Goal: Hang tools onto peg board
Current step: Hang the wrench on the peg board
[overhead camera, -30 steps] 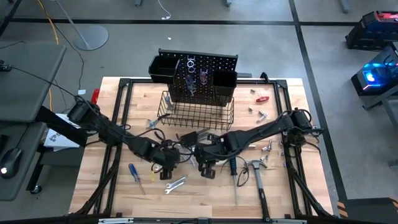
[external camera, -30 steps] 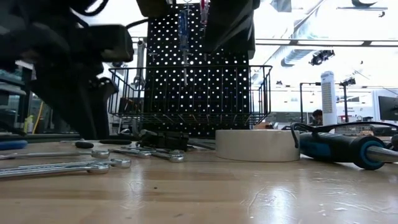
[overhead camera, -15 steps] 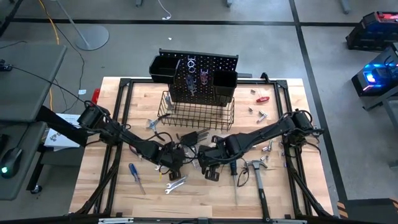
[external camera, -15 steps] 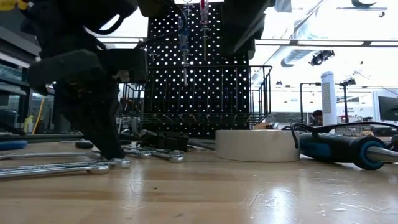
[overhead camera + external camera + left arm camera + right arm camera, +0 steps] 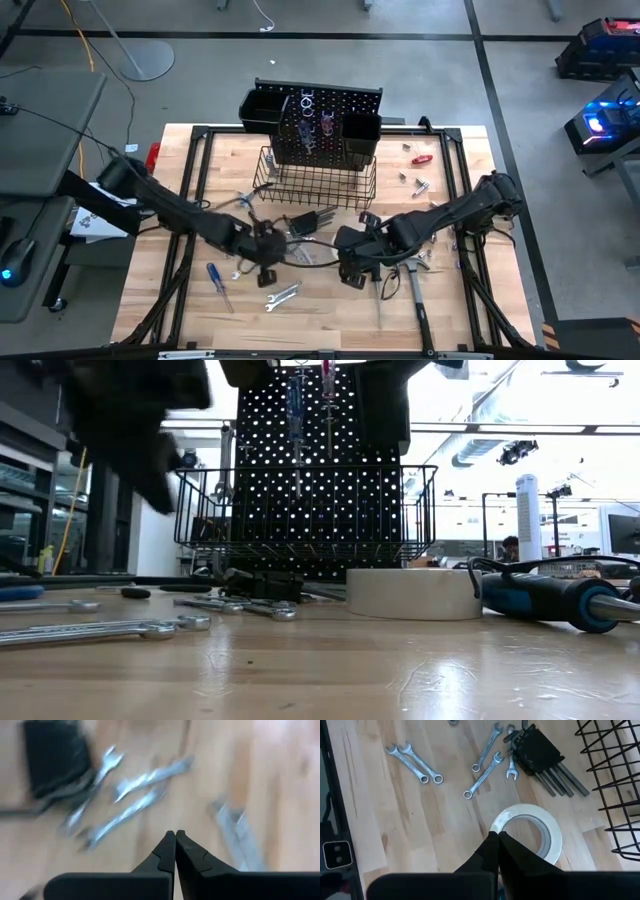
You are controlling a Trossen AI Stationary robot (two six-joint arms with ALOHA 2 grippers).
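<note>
1. We list the peg board (image 5: pixel 322 125): an upright black panel at the far edge of the bench (image 5: pixel 180 300), with a black bin (image 5: pixel 262 110) at one upper corner, a second bin (image 5: pixel 361 128) lower down on the other side, and a wire basket (image 5: pixel 320 180) at its foot. A few tools already hang on its face.
2. We list the left gripper (image 5: pixel 266 268): above the bench near the middle, in front of the basket. Its fingers (image 5: pixel 167 851) are pressed together tip to tip and hold nothing.
3. We list the right gripper (image 5: pixel 352 272): near the bench's middle, just beside the white tape roll (image 5: pixel 529 831) and over its near edge. Its fingers (image 5: pixel 490 851) are likewise pressed together and empty.
4. We list silver wrenches (image 5: pixel 415 762) lying flat on the bench in a loose scatter, a pair side by side and others near a black holder of hex keys (image 5: pixel 540 755).
5. We list a blue-handled screwdriver (image 5: pixel 216 281) on the bench toward the left arm's side, apart from the wrenches.
6. We list a black-handled claw hammer (image 5: pixel 414 285) on the bench on the right arm's side, near the front.
7. We list a small red-handled tool (image 5: pixel 422 159) near the far right corner of the bench; its kind we cannot tell.
</note>
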